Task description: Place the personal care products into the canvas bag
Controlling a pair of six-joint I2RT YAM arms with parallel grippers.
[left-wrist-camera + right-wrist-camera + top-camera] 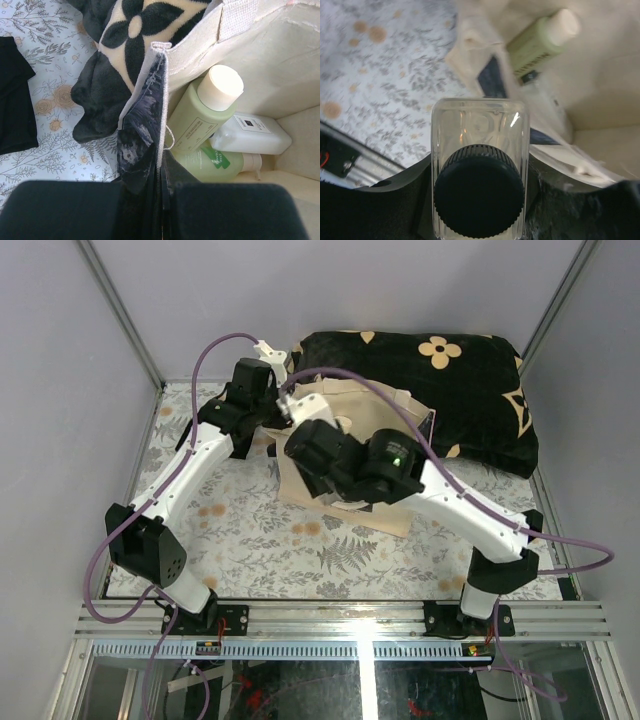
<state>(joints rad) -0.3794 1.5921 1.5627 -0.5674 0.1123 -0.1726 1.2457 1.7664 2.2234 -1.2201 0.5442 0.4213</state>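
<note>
Right wrist: right gripper (479, 200) clamps clear bottle (479, 135) over canvas bag (605, 75).

Lower green bottle (220, 164) is mostly hidden, perhaps under the white bottle (255, 135).

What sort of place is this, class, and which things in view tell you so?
Probably a robotics test cell, not a home: the left arm and right arm are bolted to an aluminium rail, grey wall panels enclose it, and staged props like the canvas bag sit on a floral tablecloth.
</note>
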